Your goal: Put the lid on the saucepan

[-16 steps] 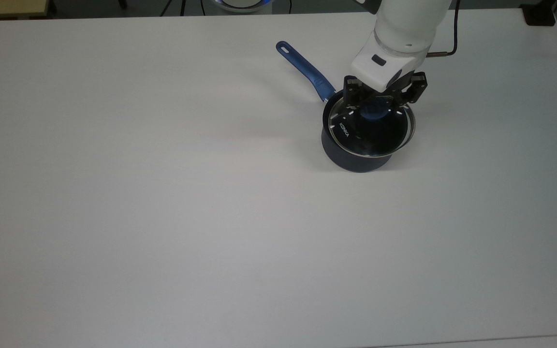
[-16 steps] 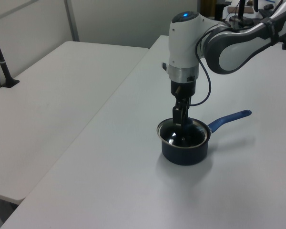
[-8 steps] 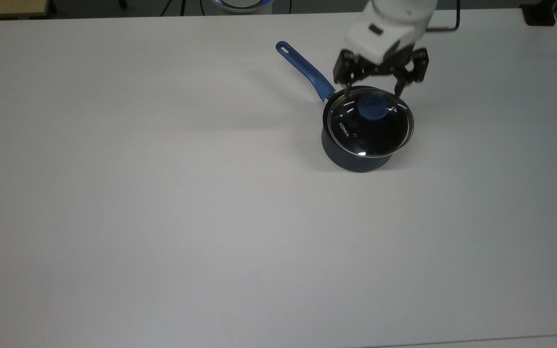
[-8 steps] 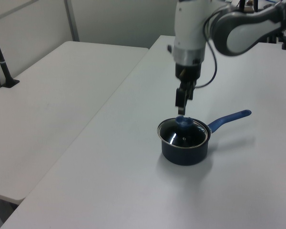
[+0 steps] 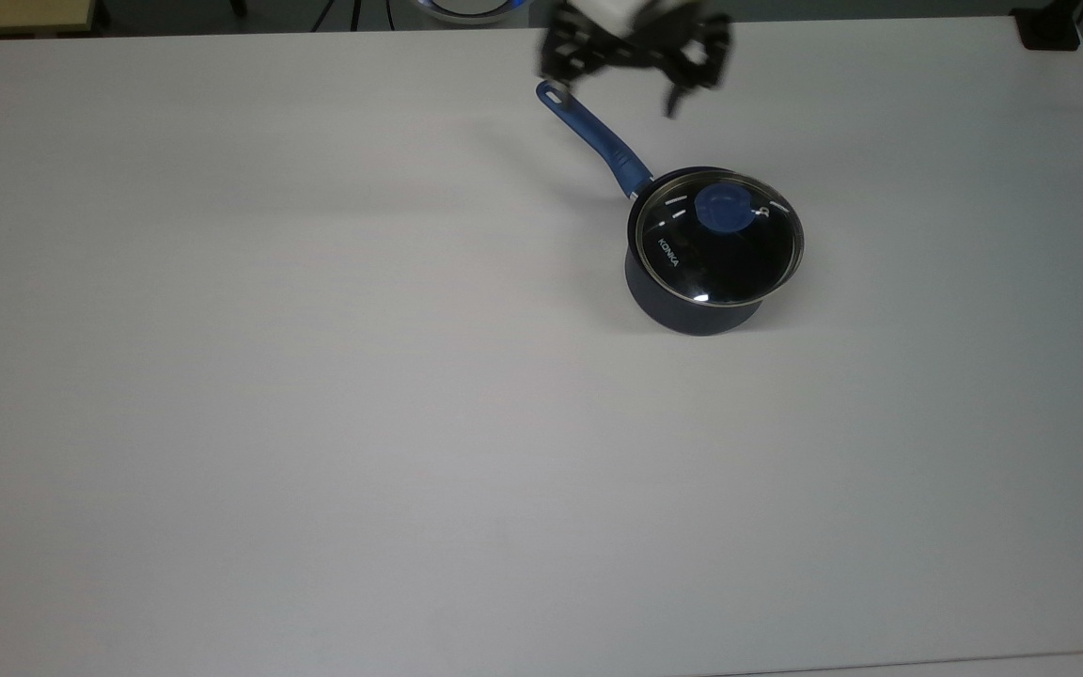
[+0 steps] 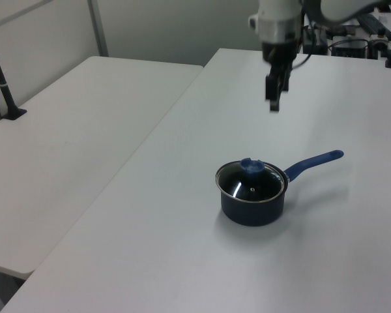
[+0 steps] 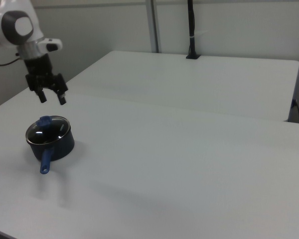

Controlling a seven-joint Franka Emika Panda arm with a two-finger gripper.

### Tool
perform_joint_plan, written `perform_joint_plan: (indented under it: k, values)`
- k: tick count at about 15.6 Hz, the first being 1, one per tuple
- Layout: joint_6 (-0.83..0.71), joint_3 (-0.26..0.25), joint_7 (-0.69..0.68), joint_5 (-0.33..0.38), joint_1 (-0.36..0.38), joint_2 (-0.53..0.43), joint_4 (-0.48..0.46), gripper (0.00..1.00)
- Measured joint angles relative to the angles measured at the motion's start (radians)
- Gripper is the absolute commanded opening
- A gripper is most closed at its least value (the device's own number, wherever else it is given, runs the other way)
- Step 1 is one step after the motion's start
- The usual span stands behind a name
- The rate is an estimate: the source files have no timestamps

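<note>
The dark navy saucepan (image 5: 684, 315) stands on the white table, toward the top view's upper right. Its long blue handle (image 5: 598, 132) points up and to the left. The clear glass lid (image 5: 734, 263) with its blue knob (image 5: 724, 208) rests level on the pan's rim, covering it. My gripper (image 5: 619, 92) hangs open and holds nothing, raised well above the table, over the handle's far end. In the left view the gripper (image 6: 274, 104) is high above the covered saucepan (image 6: 253, 208). In the right view the gripper (image 7: 52, 99) is spread above the lid (image 7: 48, 129).
The white table (image 5: 316, 376) stretches wide to the top view's left and bottom. A second white table (image 6: 72, 124) adjoins it, with a black post (image 6: 1, 78) clamped at its edge. A black object (image 5: 1049, 30) sits at the top view's upper right corner.
My gripper let go of the lid's knob, opened, then rose and moved away toward the handle's end. The lid stays on the saucepan.
</note>
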Motion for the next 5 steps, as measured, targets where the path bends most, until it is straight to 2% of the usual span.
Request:
perform_joint_plan:
  k: [2, 5]
  values:
    - [-0.031, -0.017, -0.066, 0.016, -0.056, -0.048, 0.000, 1.00]
    - [-0.044, -0.024, -0.097, 0.030, -0.123, -0.096, -0.002, 1.00]
